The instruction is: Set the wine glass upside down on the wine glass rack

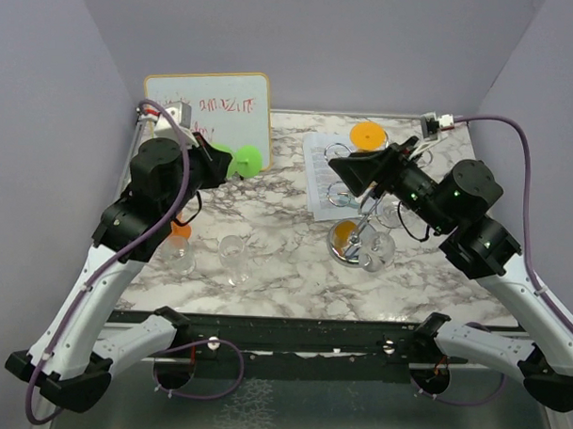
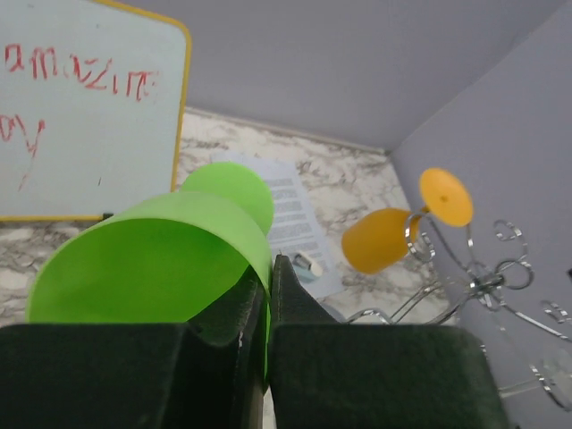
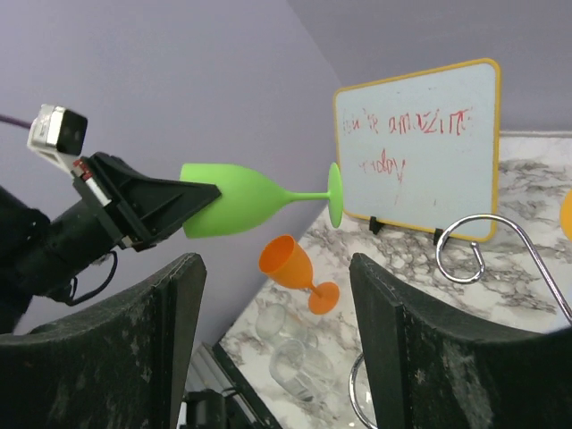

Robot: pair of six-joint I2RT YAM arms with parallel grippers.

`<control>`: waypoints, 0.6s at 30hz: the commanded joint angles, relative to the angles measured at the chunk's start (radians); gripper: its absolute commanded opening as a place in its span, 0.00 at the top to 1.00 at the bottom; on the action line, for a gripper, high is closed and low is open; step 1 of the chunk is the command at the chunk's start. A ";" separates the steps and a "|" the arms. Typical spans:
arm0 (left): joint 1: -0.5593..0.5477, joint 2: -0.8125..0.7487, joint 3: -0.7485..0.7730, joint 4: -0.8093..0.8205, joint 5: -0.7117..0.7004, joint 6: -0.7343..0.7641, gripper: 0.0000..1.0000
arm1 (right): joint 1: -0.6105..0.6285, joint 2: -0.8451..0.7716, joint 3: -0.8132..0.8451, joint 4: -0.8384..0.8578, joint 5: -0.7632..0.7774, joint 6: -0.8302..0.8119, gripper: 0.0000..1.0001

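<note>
Left jaws are clamped shut on the rim of the green wine glass point(image 1: 243, 161), holding it on its side in the air over the back left of the bench point(image 1: 276, 233), its foot pointing towards the whiteboard point(image 1: 210, 113). Right jaws stand wide apart with nothing between them, raised above the wine glass rack point(image 1: 351, 243) on the right half of the bench. The rack's mirrored round base rests on the marble-patterned top, and its curled chrome arms spread out above the post. An orange glass point(image 2: 380, 239) hangs bowl-down from one of the far arms. The green glass is well apart from the rack and touches neither it nor the bench. A printed sheet of paper point(image 1: 318, 169) lies flat just behind the rack. The whiteboard, framed in yellow and scrawled with red writing, leans upright at the back left. Near the front left, two clear glasses point(image 1: 236, 260) stand on the marble, and a second orange glass point(image 3: 290, 264) stands upright close behind them. Plain lilac walls point(image 1: 321, 46) close in the bench on three sides.
</note>
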 commanded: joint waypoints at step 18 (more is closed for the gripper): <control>0.004 0.012 -0.073 0.871 0.260 -0.140 1.00 | 0.005 0.201 -0.074 0.698 -0.094 0.357 0.28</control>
